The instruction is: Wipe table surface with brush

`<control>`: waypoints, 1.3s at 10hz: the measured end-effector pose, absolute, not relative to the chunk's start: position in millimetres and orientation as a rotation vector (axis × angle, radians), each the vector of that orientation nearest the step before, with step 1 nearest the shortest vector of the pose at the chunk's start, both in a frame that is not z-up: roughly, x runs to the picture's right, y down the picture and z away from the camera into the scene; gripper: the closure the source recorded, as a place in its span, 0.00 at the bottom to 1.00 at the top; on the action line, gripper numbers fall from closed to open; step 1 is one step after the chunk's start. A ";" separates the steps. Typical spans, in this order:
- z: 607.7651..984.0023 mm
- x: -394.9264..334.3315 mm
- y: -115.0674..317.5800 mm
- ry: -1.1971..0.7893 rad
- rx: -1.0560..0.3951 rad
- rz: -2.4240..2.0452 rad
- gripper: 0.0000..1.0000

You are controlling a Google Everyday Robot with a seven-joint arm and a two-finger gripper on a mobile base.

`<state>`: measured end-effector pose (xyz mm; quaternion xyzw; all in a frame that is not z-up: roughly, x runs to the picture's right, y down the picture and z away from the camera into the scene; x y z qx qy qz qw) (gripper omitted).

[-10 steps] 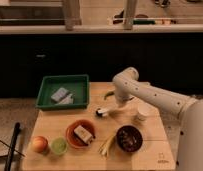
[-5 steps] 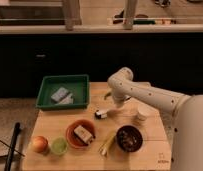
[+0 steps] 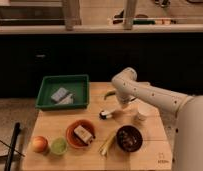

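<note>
One brush (image 3: 108, 113) was held in the gripper at the table surface (image 3: 51, 121) near its middle. Its dark head pointed toward the front left and its white handle ran up to the right, toward the gripper (image 3: 119, 105). The single gripper hung just above the table at the handle's far end. It was closed on the handle. The white arm (image 3: 150, 95) reached in from the right edge of the view.

Just right of the gripper stood one white cup (image 3: 143, 111); its inside could not be seen.

There were two bowls at the front. An orange bowl (image 3: 70, 132) held one small boxy item (image 3: 84, 133), and a dark bowl (image 3: 119, 136) to its right held something dark that could not be made out. Between the bowls lay a few pale yellow-green stalks (image 3: 109, 142).

One green tray (image 3: 63, 77) sat at the back left corner, holding a grey block (image 3: 60, 93) and a whitish piece (image 3: 68, 100) beside it.

At the front left were two round things side by side: an orange-red fruit (image 3: 40, 144) and a smaller green one (image 3: 58, 146).
</note>
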<state>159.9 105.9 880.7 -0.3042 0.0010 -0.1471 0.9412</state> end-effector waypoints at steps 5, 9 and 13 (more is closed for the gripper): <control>892.5 161.7 73.2 0.054 -0.583 -0.303 1.00; 892.1 108.4 79.6 -0.030 -0.587 -0.418 1.00; 875.7 115.2 102.7 -0.062 -0.614 -0.462 1.00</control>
